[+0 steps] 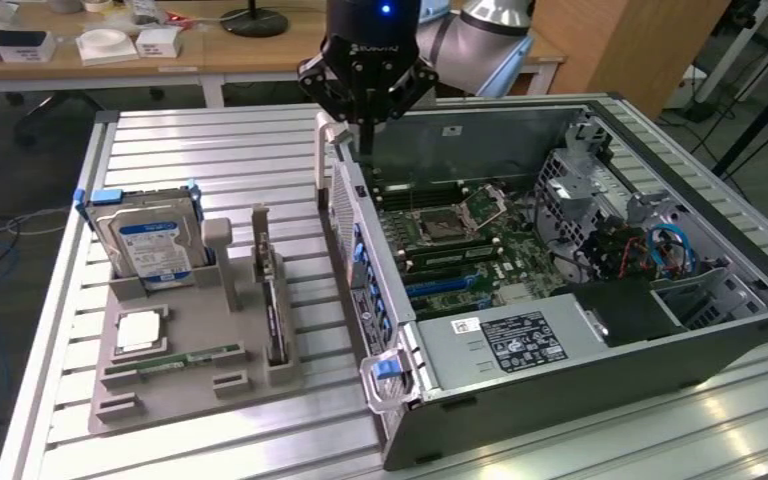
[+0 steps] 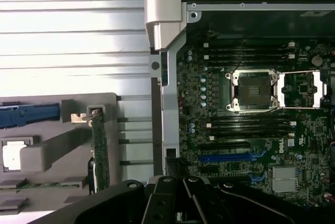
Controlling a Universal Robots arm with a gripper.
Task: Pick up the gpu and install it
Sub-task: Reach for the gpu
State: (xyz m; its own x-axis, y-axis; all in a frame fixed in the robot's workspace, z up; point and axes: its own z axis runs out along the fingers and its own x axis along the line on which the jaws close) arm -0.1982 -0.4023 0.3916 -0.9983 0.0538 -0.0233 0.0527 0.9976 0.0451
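The gpu (image 1: pixel 273 305) stands on edge in a slot of the grey holder (image 1: pixel 184 395) on the exterior view's left, beside the open computer case (image 1: pixel 598 320). In the wrist view the gpu (image 2: pixel 99 153) is a thin green strip seen edge-on, with its silver bracket at one end. My gripper (image 1: pixel 364 140) hangs above the case's side wall next to the holder, a short way from the gpu. Its fingers meet at a point, shut with nothing between them. The motherboard (image 2: pixel 251 124) lies bare inside the case, with a blue card slot (image 2: pixel 225 157) across it.
The holder also carries a silver hard drive (image 1: pixel 152 245) with a blue-white label, a square processor (image 1: pixel 140 333) and a narrow memory stick (image 1: pixel 177 357). The case's perforated side wall (image 1: pixel 357 260) rises between holder and motherboard. A slatted aluminium table (image 1: pixel 211 150) lies under everything.
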